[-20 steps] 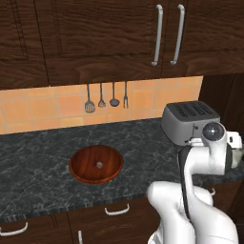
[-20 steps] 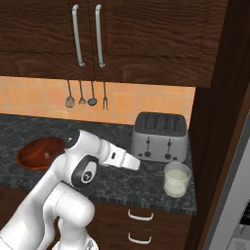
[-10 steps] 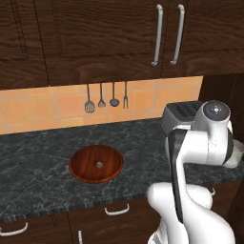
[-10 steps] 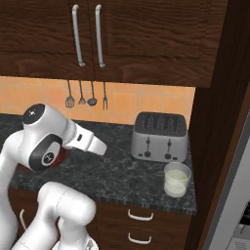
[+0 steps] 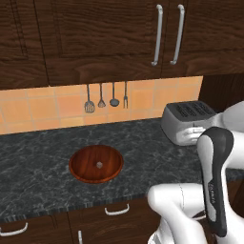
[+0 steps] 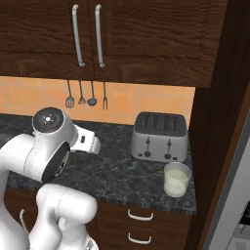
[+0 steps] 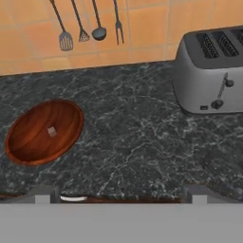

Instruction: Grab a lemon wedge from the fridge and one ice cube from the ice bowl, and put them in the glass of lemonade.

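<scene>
While pincer (image 7: 121, 193) stands wide apart and empty above desk (image 7: 142, 137), nothing delivered yet. Ice cube (image 7: 52, 131) lies in ice bowl (image 7: 28, 152); glass of lemonade (image 6: 176, 179) apparently plain. Lemon wedge unfetched.

My arm is folded high above the counter's front edge; my gripper (image 7: 121, 192) hangs with fingertips (image 7: 46, 193) spread wide, holding nothing.

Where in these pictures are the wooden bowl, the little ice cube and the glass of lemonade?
ice bowl (image 5: 84, 172): left base view, on its front inner wall.
ice cube (image 7: 52, 131): hand view, on the pale lump in the bowl's middle.
glass of lemonade (image 6: 176, 182): right base view, on its side, at the liquid.
</scene>
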Robot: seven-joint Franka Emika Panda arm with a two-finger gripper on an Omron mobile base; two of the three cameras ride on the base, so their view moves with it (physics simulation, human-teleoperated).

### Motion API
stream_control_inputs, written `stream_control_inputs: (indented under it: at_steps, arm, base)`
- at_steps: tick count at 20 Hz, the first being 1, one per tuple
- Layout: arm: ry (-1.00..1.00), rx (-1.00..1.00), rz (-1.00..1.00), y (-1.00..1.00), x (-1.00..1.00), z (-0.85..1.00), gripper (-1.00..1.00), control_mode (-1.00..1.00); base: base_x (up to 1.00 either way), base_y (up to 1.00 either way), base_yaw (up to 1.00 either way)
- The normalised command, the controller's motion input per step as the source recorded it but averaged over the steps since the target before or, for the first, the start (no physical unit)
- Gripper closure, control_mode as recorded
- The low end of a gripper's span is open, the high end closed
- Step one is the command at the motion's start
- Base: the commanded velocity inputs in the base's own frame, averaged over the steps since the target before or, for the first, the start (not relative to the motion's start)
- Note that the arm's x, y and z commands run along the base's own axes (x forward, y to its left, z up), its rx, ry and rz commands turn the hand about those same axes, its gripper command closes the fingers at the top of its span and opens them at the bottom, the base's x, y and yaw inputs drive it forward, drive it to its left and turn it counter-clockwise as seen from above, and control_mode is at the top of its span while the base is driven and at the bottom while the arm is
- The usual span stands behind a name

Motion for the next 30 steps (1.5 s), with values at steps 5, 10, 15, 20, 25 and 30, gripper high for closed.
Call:
stream_control_inputs:
  at_steps: [5, 10, 15, 20, 25, 30]
  arm:
    - [-0.01, -0.07, 0.00, 0.53, -0.05, -0.16, -1.00, -1.00]
    - [0.00, -0.01, 0.00, 0.06, -0.10, -0.05, -1.00, 1.00]
    - [0.00, 0.00, 0.00, 0.00, 0.00, 0.00, -1.00, 1.00]
    - [0.00, 0.00, 0.00, 0.00, 0.00, 0.00, -1.00, 1.00]
    - [0.00, 0.00, 0.00, 0.00, 0.00, 0.00, -1.00, 1.00]
    - [0.00, 0.00, 0.00, 0.00, 0.00, 0.00, -1.00, 1.00]
  base:
    - [0.00, 0.00, 0.00]
    - [-0.11, 0.00, 0.00]
    - [-0.93, -0.10, 0.00]
    - [-0.60, -0.88, 0.00]
    - [-0.13, -1.00, 0.00]
    - [-0.13, -1.00, 0.00]
